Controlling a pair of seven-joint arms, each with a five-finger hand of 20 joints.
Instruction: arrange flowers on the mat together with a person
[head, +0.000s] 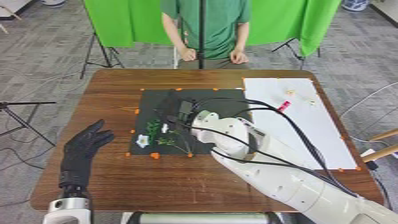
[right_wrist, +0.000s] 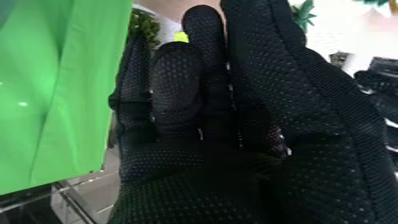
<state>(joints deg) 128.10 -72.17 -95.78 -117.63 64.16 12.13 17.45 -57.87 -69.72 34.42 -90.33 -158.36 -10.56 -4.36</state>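
The black-gloved left hand (head: 82, 146), fingers loosely spread, is nearest the white-petalled flower (head: 142, 141), which is just right of it on the dark mat (head: 148, 100). Beside that, a leafy green sprig (head: 153, 129) runs lengthwise away from the robot, short of the black-gloved right hand (head: 171, 106), its fingers half curled toward its palm.

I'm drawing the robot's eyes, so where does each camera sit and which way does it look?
Head view: on the robot's head, looking forward and down at the table, mat and flowers; its left hand, right hand and white right arm show.
Right wrist view: on the right wrist, looking along that hand's black glove, with green cloth beyond.
Both share: the right hand, and green cloth that looks like the same curtain.
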